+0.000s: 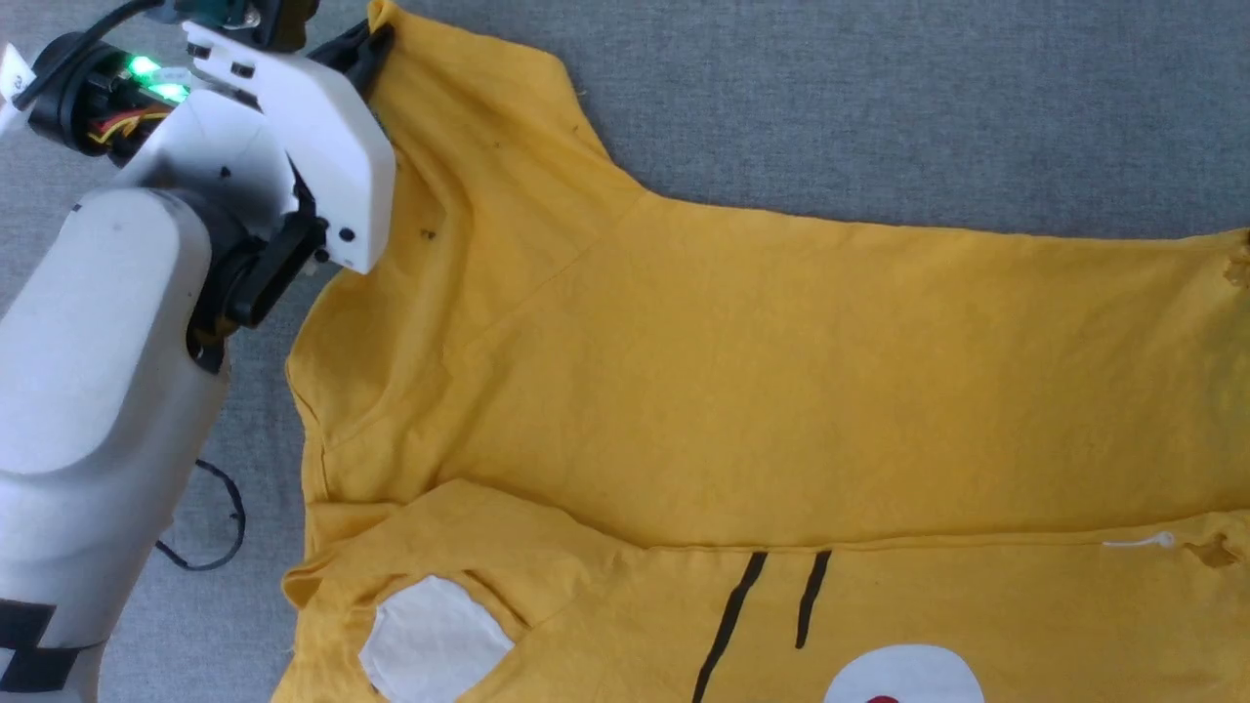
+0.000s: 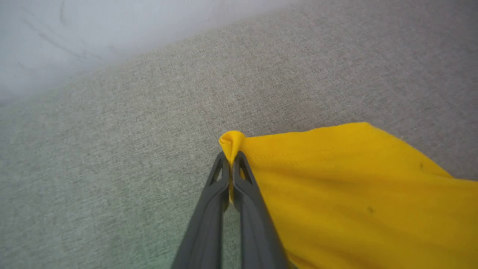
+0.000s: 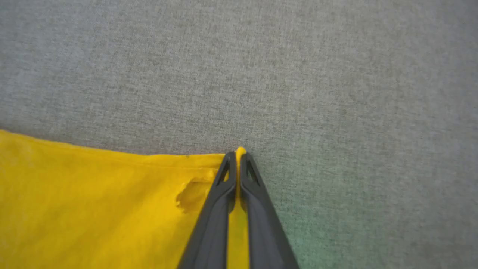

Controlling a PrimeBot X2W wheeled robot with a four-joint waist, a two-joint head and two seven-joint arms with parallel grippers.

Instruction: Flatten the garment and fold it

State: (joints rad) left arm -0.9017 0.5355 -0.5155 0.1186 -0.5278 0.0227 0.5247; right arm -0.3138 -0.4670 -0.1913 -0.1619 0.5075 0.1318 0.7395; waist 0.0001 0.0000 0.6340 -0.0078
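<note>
The garment (image 1: 742, 361) is lying spread on the grey cloth surface (image 1: 879, 98), its long axis running from 9 to 3 o'clock in the head view. The sleeve (image 1: 469, 127) end, and so probably the neck, is pointing to 9 o'clock and the hem to 3. Its plain yellow panel is facing up, with black stripes (image 1: 732, 615) and a white patch (image 1: 430, 640) showing along 6 o'clock.

The left gripper (image 2: 232, 158) is pinching the sleeve's tip at 11 o'clock, jaws closed on a little roll of cloth. The right gripper (image 3: 238, 157) is clamping the far edge's corner, out toward 3 o'clock.

The step looks like folding that far edge over toward 6 o'clock. Both arms should be lifting the edge and carrying it evenly together, so that neither thin pinch is slipping out and the creases by the sleeve are pulling flat during the fold.
</note>
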